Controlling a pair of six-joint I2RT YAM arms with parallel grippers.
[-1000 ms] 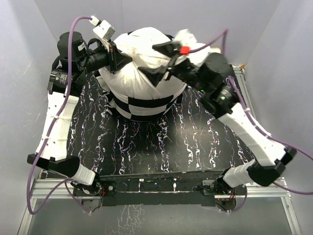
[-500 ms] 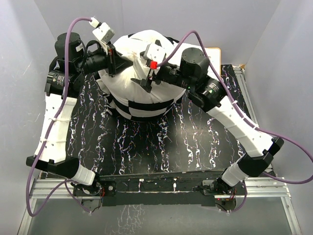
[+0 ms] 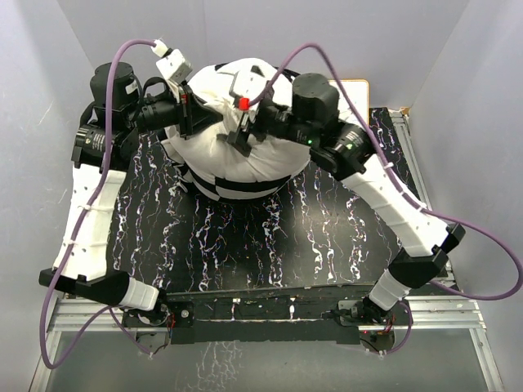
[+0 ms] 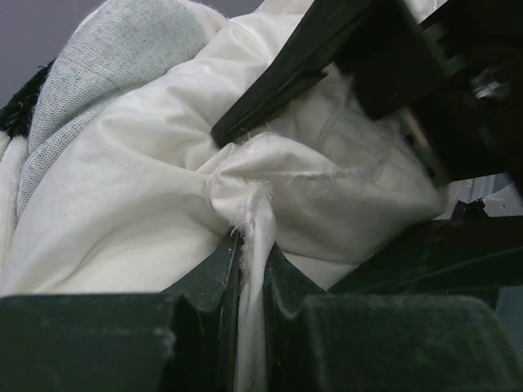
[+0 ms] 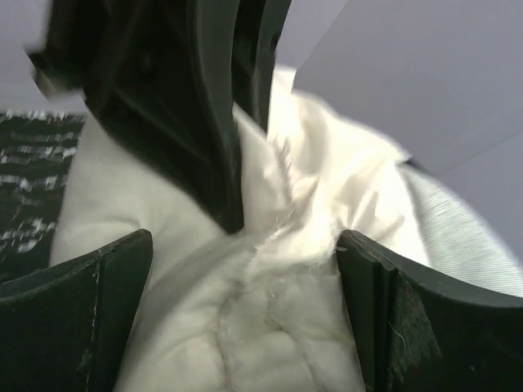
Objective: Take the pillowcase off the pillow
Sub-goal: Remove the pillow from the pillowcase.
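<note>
While the top view hides it, the wrist cams show the left claw [image 4: 252, 255] pinching the pillow [image 4: 122, 188] (right claw [image 5: 245, 265] spread apart).

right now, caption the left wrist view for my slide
Left pincer shut on a bunched, frayed fold of the white pillow.

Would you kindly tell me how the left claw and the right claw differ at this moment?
The left claw is shut on a pinch of white fabric of the pillow; the right claw is open, straddling the bunched fabric. The left claw reaches in from the pillow's left side, the right claw from its right side. Both meet near the pillow's top, close together.
</note>
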